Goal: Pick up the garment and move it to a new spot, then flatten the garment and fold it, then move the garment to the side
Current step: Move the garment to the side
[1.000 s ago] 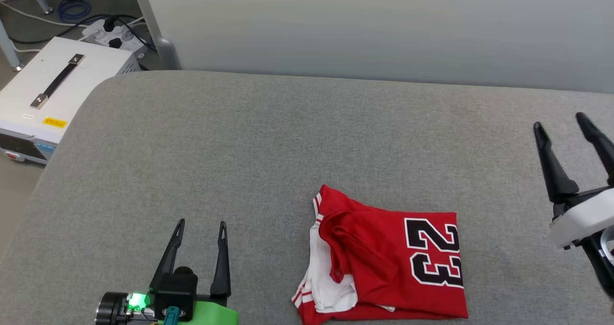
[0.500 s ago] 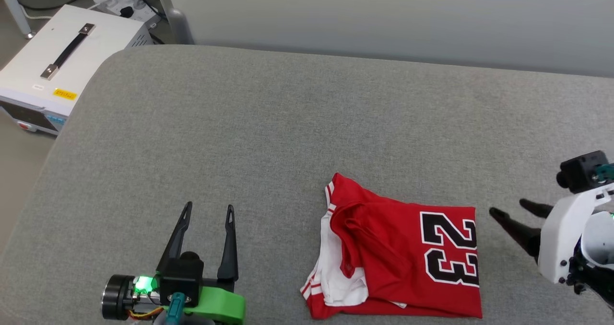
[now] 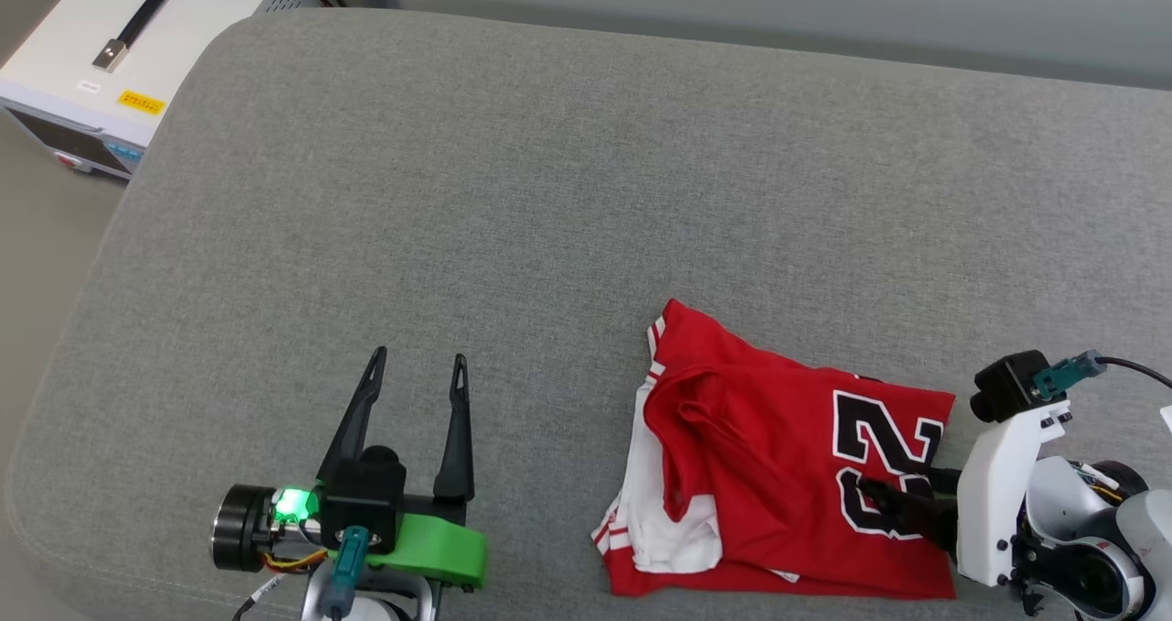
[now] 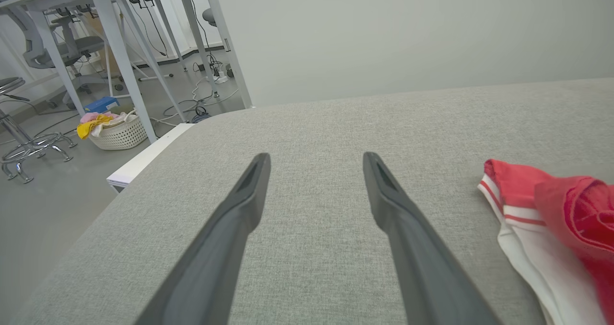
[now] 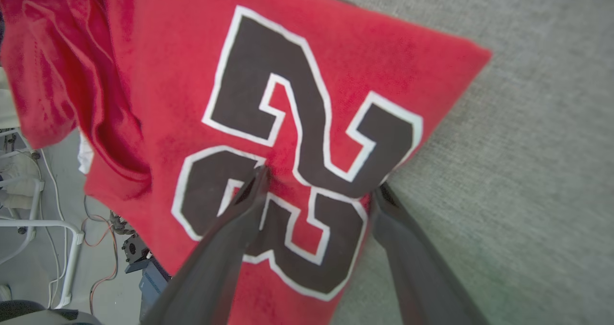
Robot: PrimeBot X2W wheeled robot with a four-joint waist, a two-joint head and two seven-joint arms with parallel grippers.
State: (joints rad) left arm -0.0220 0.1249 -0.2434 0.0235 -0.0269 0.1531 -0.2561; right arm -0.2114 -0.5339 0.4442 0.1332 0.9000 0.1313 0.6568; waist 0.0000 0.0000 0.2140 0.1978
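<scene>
The fingers [image 5: 225, 248] of the right gripper [image 5: 320, 179] are spread wide and hold nothing; one tip is on the garment [image 3: 760, 456], the other at its edge; the left gripper [image 3: 418, 357] is wide open and empty too; the garment is red, folded, and says 23 in black with white edges; it lies on a soft grey woven pad [image 3: 549, 190]; a white box [image 3: 229, 7] has a yellow label too small to read.
</scene>
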